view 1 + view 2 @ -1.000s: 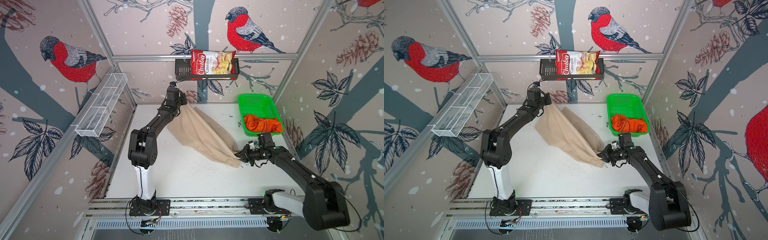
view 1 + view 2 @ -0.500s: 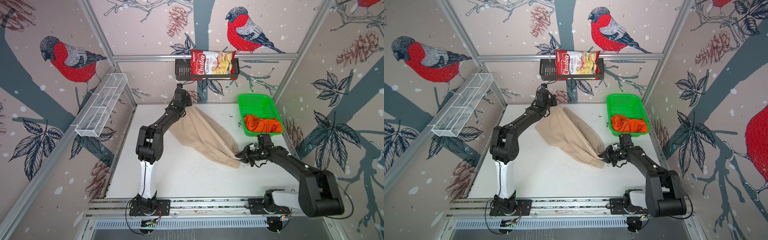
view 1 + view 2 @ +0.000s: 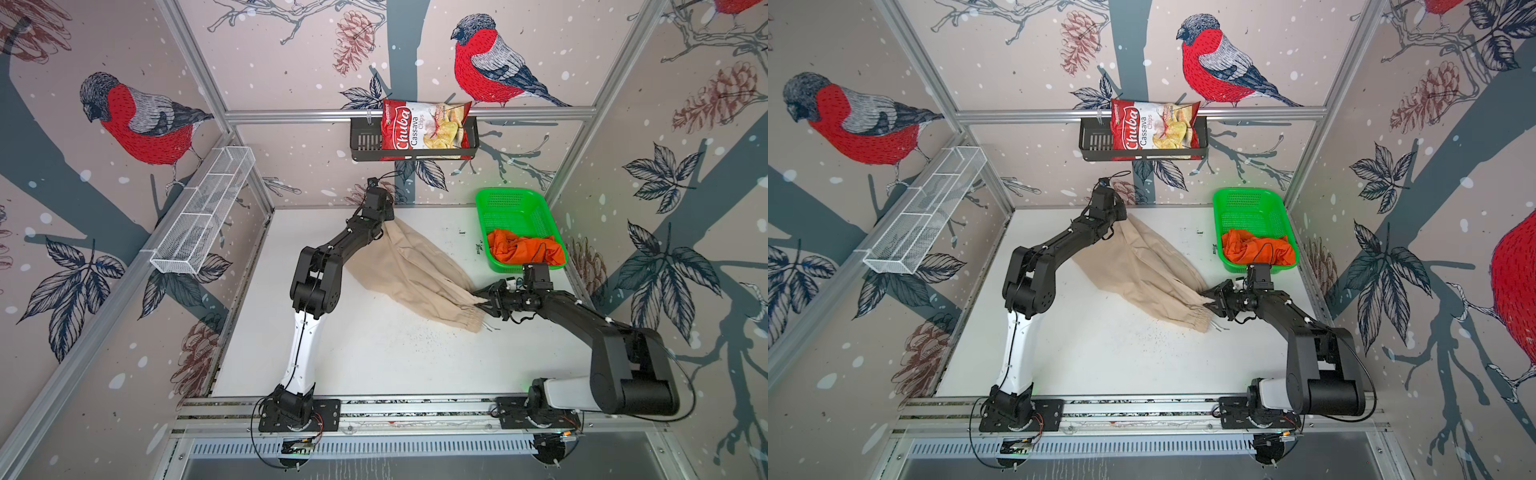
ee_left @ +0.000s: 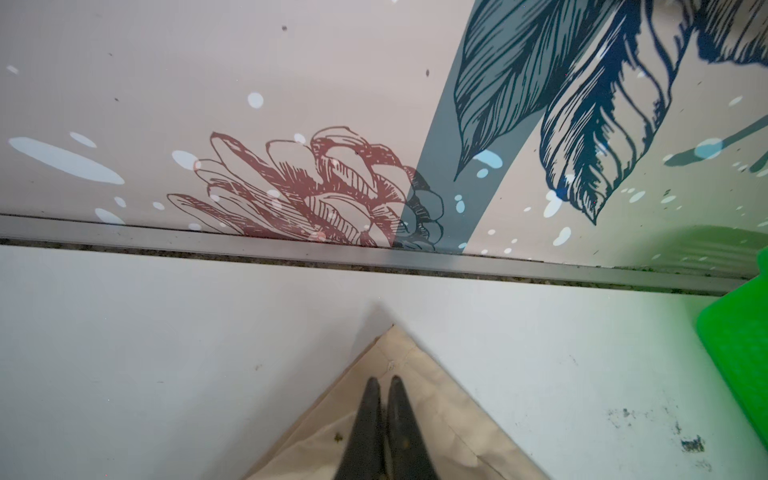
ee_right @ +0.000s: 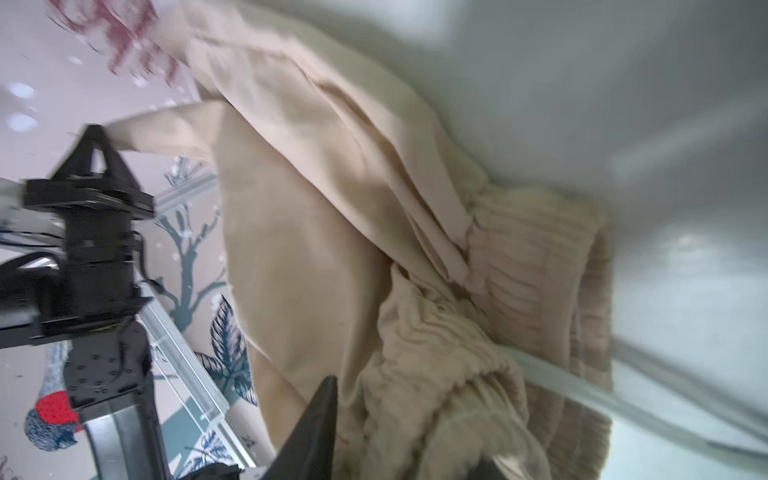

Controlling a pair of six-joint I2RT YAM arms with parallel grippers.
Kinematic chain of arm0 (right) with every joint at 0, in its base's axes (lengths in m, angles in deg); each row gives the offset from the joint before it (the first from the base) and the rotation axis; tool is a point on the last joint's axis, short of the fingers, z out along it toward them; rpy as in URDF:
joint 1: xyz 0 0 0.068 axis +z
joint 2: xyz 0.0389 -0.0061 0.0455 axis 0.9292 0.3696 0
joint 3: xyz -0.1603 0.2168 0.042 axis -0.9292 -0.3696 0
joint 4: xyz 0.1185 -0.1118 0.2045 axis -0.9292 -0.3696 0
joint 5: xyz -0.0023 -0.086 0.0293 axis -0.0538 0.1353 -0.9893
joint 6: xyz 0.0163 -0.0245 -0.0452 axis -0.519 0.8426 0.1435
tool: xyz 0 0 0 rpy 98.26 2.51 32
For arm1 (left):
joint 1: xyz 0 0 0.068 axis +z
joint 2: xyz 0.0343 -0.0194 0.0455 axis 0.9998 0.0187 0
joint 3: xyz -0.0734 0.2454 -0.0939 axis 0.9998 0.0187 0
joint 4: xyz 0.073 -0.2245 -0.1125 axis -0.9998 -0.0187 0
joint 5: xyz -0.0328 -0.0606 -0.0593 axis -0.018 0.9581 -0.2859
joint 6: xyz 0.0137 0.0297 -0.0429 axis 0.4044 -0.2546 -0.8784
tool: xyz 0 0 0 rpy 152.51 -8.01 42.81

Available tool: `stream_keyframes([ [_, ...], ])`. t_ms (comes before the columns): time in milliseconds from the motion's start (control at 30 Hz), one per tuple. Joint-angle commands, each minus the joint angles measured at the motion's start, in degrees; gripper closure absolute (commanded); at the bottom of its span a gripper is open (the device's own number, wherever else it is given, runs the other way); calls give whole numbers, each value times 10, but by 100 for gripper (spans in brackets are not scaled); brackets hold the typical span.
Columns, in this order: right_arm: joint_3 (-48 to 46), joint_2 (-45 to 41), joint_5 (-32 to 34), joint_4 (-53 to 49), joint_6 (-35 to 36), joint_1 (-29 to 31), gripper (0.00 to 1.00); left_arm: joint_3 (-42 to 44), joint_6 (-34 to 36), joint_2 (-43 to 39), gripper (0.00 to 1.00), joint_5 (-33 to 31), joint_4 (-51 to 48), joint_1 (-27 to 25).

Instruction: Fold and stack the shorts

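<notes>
The beige shorts [image 3: 411, 266] [image 3: 1142, 266] stretch diagonally across the white table. My left gripper [image 3: 390, 218] [image 3: 1123, 218] [image 4: 384, 380] is near the back wall. Its fingers are almost together, pinching a hem corner of the beige cloth [image 4: 415, 374]. My right gripper [image 3: 480, 300] [image 3: 1208, 300] [image 5: 409, 419] is at the gathered waistband [image 5: 536, 266]. Its fingers are spread, with the bunched band between them. The orange shorts [image 3: 523, 249] [image 3: 1254, 249] lie crumpled in the green basket [image 3: 511, 195] [image 3: 1246, 195].
The green basket stands at the back right, just behind my right wrist, and its edge [image 4: 739, 353] is close to my right gripper. The back wall's rail [image 4: 374, 257] runs just beyond the hem corner. A chips bag [image 3: 424, 129] sits in a black wall shelf. A white wire rack [image 3: 203, 212] hangs on the left wall.
My left gripper has carried the hem corner to the right along the back wall. My right gripper's fingers have spread apart at the waistband.
</notes>
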Motion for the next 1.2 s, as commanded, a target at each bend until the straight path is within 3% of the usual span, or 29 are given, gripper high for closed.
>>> stream_keyframes([
  [0,-9,-8,28,61,-32,-12,57,-26,-23,18,79,11,-10,-1],
  [200,-15,-31,65,72,-44,-27,51,-55,-25,39,50,10,-28,0],
  [400,-7,-51,101,57,-31,-40,37,-51,-24,25,24,26,-33,7],
  [533,2,-57,111,50,-22,-48,33,-18,-31,-7,11,54,-23,18],
  [633,16,-60,119,36,-11,-50,31,14,-36,-39,7,70,-21,28],
  [733,39,-71,144,-2,17,-50,30,72,-38,-86,15,98,-5,40],
  [900,73,-142,223,-69,65,-15,35,235,-67,-185,42,183,64,48],
  [1033,57,-164,248,-14,56,76,42,322,-102,-213,60,220,87,48],
  [1167,32,-121,244,64,40,154,49,361,-130,-200,75,231,84,49],
])
